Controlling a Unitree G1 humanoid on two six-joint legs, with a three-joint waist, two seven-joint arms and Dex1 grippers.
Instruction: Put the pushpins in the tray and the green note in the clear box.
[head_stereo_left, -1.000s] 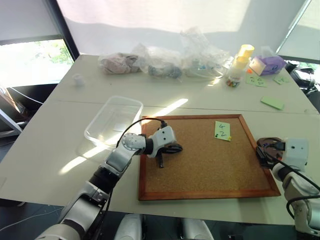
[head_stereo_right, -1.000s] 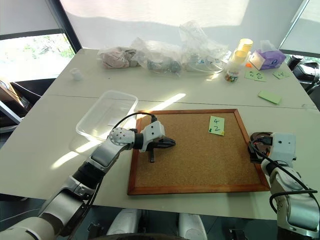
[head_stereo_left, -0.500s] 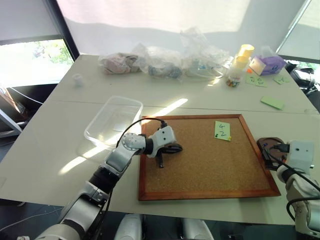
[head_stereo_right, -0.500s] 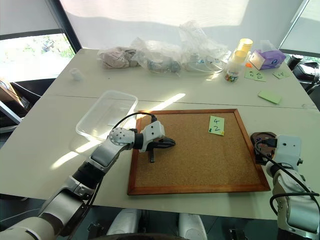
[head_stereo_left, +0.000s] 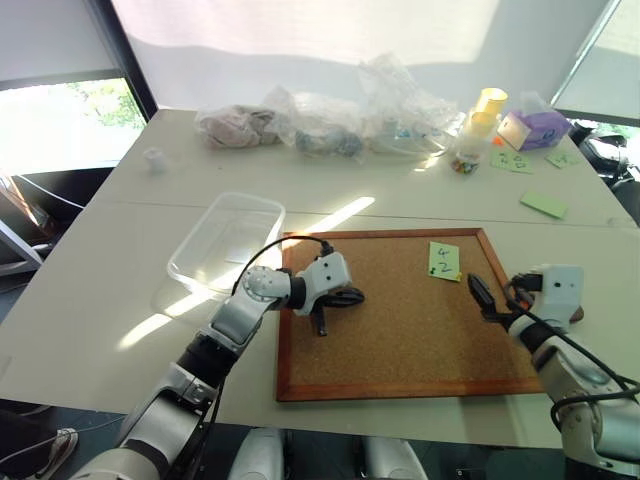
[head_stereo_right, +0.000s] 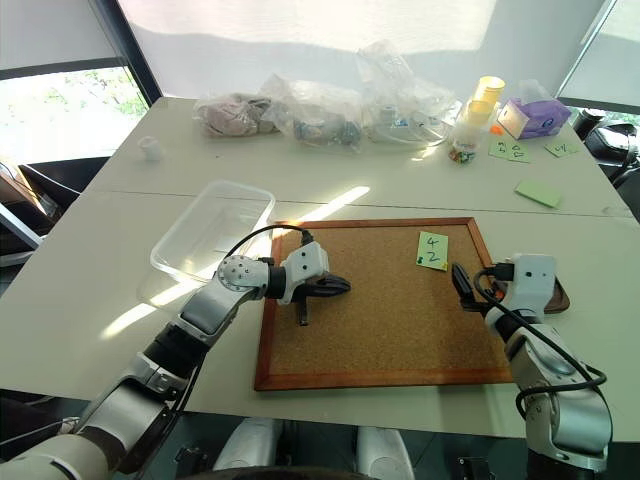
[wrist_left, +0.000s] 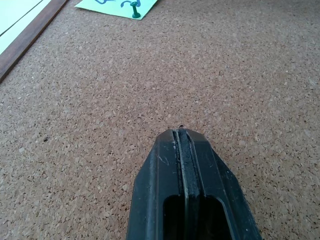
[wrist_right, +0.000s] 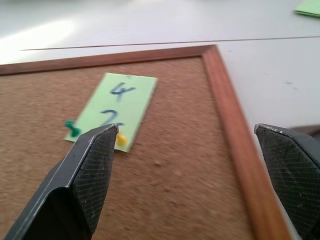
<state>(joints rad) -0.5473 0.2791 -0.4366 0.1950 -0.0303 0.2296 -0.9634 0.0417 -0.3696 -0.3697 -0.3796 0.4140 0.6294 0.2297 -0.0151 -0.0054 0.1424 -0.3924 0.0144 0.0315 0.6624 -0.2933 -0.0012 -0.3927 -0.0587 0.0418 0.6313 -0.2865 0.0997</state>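
- The clear box (head_stereo_left: 226, 243) sits on the white table (head_stereo_left: 100, 300), just left of the cork board (head_stereo_left: 410, 320); nothing can be made out inside it.
- The left gripper (wrist_left: 182, 137) rests over the board's left part, its fingers pressed together on nothing.
- The green note (wrist_right: 114, 108), marked "4" and "2", is pinned near the board's upper right corner by a green pushpin (wrist_right: 72, 129) and a yellow pushpin (wrist_right: 121, 140) at its lower edge.
- The right gripper (wrist_right: 186, 150) hovers by the board's right frame, facing the note, fingers wide apart.
- The tray (head_stereo_right: 558, 297) lies right of the board, mostly hidden behind that gripper.
- Plastic bags (head_stereo_left: 320, 125), yellow cups (head_stereo_left: 485, 110) and a purple box (head_stereo_left: 535, 130) line the far edge below bright window blinds (head_stereo_left: 300, 40).
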